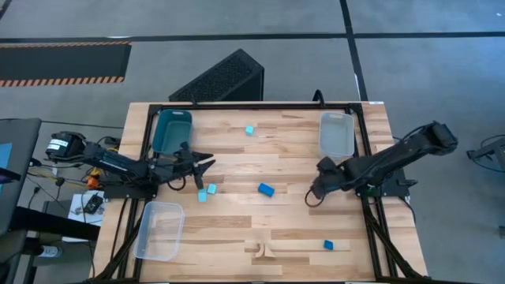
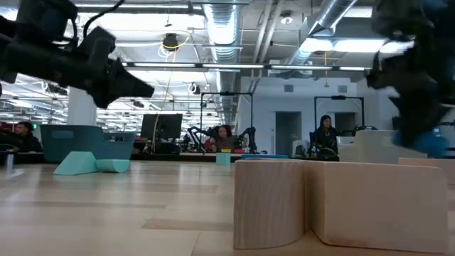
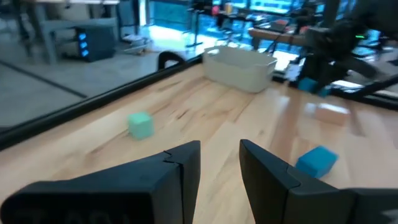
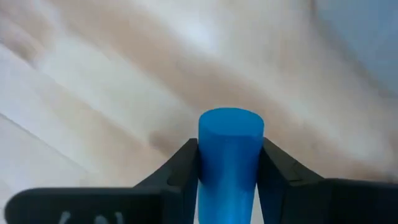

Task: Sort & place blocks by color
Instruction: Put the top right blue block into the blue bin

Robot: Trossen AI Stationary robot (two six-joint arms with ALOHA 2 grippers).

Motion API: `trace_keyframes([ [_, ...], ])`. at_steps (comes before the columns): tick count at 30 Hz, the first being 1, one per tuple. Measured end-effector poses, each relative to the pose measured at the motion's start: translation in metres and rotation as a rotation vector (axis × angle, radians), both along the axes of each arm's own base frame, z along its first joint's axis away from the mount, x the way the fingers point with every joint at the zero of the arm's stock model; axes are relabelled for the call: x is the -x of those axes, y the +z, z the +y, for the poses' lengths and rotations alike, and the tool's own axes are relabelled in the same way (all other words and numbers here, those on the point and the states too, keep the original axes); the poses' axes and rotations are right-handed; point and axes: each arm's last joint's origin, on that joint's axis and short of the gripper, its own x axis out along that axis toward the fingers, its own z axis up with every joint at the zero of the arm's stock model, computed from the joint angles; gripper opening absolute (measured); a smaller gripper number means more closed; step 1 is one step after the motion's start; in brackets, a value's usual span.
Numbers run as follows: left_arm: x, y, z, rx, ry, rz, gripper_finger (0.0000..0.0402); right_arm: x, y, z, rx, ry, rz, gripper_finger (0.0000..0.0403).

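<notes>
On my right gripper (image 4: pixel 230 174) the jaws are closed on a dark blue block (image 4: pixel 231 155) with a rounded top, and I hold it above the wooden worktop (image 1: pixel 284 158) near the right edge, just in front of the clear tray (image 1: pixel 337 134) at the far right corner. My left gripper (image 1: pixel 207 163) hangs near the left edge, beside the teal tray (image 1: pixel 171 130); its jaws stand a little apart and hold nothing. Two turquoise blocks (image 1: pixel 207 192) lie just under it, one turquoise cube (image 1: pixel 249 131) sits near the far edge, a blue block (image 1: pixel 266 189) lies in the middle, another blue block (image 1: pixel 328 245) near the front edge, beside pale wooden blocks (image 1: pixel 260 251).
</notes>
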Motion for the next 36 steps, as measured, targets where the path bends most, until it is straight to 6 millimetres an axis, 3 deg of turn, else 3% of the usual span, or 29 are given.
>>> trace_keyframes([
  [4,-0.011,0.012,-0.003,-0.057,-0.075,-0.012,0.0132,-0.012,0.017,-0.003,0.16,0.076,-0.24,0.0137],
  [10,-0.039,0.019,-0.012,-0.232,-0.274,-0.051,0.0188,-0.054,0.041,-0.002,0.317,0.28,-0.578,0.0134],
  [14,-0.07,0.021,-0.019,-0.342,-0.337,-0.084,0.0209,-0.082,0.049,0.007,0.389,0.578,-0.748,0.0139],
  [19,-0.114,0.017,-0.028,-0.282,-0.398,-0.131,0.0227,-0.106,0.048,0.019,0.51,0.85,-0.914,0.0134],
  [26,-0.162,0.009,-0.037,-0.257,-0.497,-0.125,0.0241,-0.116,0.045,0.023,0.519,0.945,-1.019,0.0138],
  [36,-0.18,0.024,-0.042,-0.223,-0.691,-0.204,0.0242,-0.116,0.047,0.025,0.499,0.989,-1.052,0.0142],
])
